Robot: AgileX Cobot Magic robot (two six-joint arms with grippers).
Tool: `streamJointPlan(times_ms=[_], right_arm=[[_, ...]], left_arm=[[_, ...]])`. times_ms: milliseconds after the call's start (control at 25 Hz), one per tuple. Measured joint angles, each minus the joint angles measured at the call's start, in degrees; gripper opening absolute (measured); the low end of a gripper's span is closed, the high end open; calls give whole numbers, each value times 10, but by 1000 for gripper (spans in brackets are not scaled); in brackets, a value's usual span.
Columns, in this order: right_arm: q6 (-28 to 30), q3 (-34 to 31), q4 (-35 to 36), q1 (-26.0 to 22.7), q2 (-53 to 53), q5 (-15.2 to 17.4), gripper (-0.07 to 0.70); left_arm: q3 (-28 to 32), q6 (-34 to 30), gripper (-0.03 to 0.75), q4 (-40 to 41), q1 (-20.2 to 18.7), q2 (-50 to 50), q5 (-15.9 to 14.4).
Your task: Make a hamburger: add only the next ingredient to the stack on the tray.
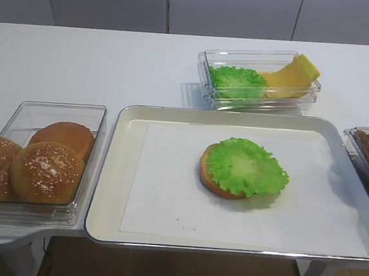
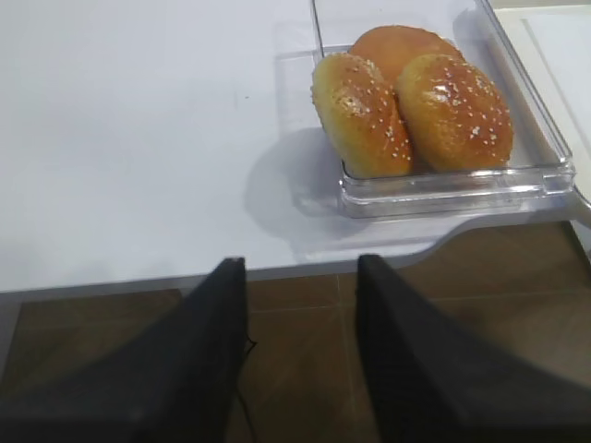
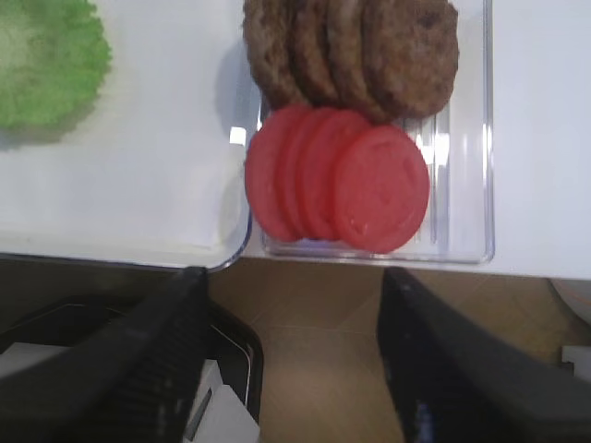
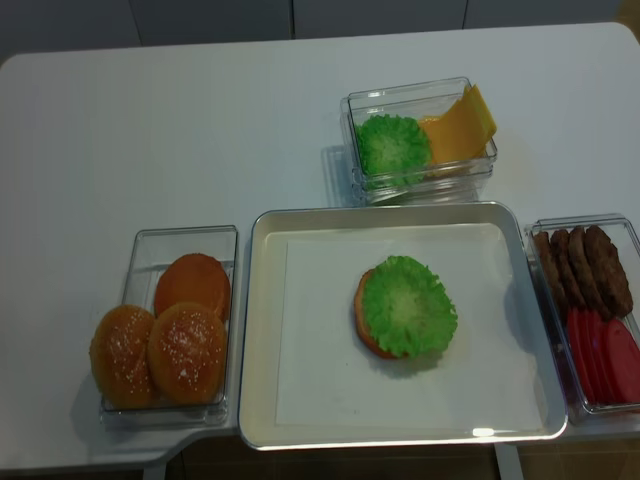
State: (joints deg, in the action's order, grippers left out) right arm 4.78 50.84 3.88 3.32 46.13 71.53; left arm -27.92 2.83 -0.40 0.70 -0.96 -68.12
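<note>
Ruffled lettuce point(image 4: 408, 305) sits on round bun point(image 4: 362, 325), tray point(image 4: 262, 330) paper-lined; R gripper point(image 3: 291, 355) and L gripper point(image 2: 302, 346) both spread, empty, off table edge.

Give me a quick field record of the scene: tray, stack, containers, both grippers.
tray: silver, paper-lined, centre of the table
stack: lettuce leaf lying on bun bottom, shifted toward the right so the bun's left edge shows
back container: more lettuce and a cheese slice
left container: three buns
right container: patties and tomato slices
left gripper: open, empty, off the table's front edge
right gripper: open, empty, off the table's front edge
</note>
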Motion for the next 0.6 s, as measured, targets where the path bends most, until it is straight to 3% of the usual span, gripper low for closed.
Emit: streamJointPlan(times_ms=[280, 600], right_arm=[[-2, -92, -1, 0, -187, 8, 428], [-2, -110, -1, 0, -345, 14, 428]], left_arm=[[0, 0, 299, 0, 0, 0, 0], [0, 0, 298, 0, 0, 0, 0]])
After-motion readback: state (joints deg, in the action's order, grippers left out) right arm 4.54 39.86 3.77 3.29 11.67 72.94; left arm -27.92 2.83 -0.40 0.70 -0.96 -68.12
